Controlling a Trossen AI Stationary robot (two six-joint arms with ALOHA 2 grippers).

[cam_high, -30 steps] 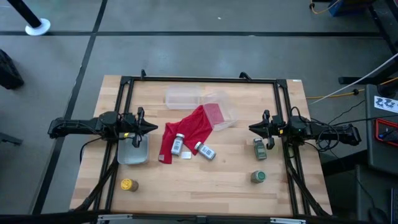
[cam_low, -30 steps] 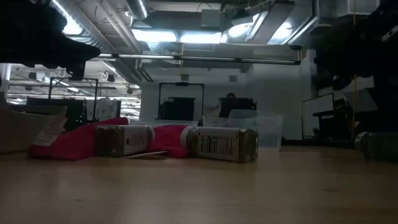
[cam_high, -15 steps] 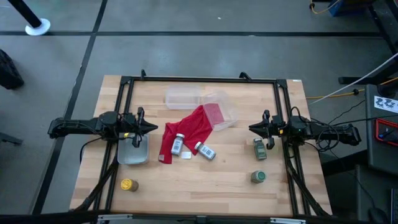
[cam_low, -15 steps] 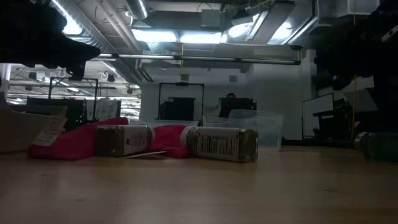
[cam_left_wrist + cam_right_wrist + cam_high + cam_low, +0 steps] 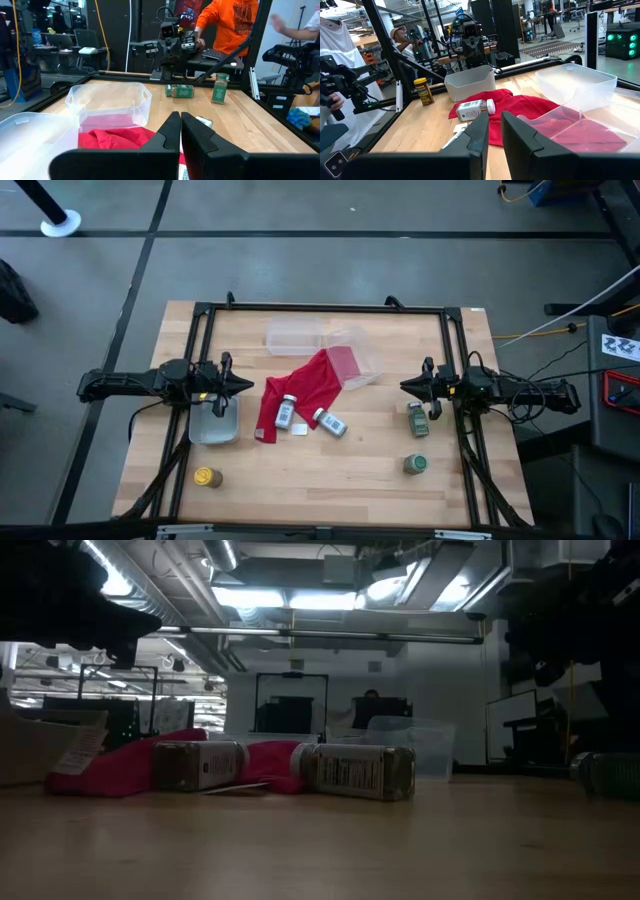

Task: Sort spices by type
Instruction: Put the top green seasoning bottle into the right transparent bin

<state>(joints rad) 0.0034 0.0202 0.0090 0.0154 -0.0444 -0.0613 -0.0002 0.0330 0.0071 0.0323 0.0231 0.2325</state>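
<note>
From above, the red cloth (image 5: 305,385) lay mid-desk (image 5: 330,465). Two silver jars (image 5: 286,412) (image 5: 330,422) lay at its near edge. The yellow jar (image 5: 206,477) stood far left of it, two green-capped jars (image 5: 418,419) (image 5: 415,465) far right. Left pincer (image 5: 247,385) and right pincer (image 5: 405,387) flanked the cloth.

In the wrist views, the left pincer (image 5: 180,125) was clenched and empty; the right pincer (image 5: 495,125) was nearly closed, empty.

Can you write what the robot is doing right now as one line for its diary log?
left tool: shut, waiting above tub | right tool: slightly open, waiting near lying green-capped jar | silver jars: lying by red cloth | yellow jar: upright, untouched
</note>
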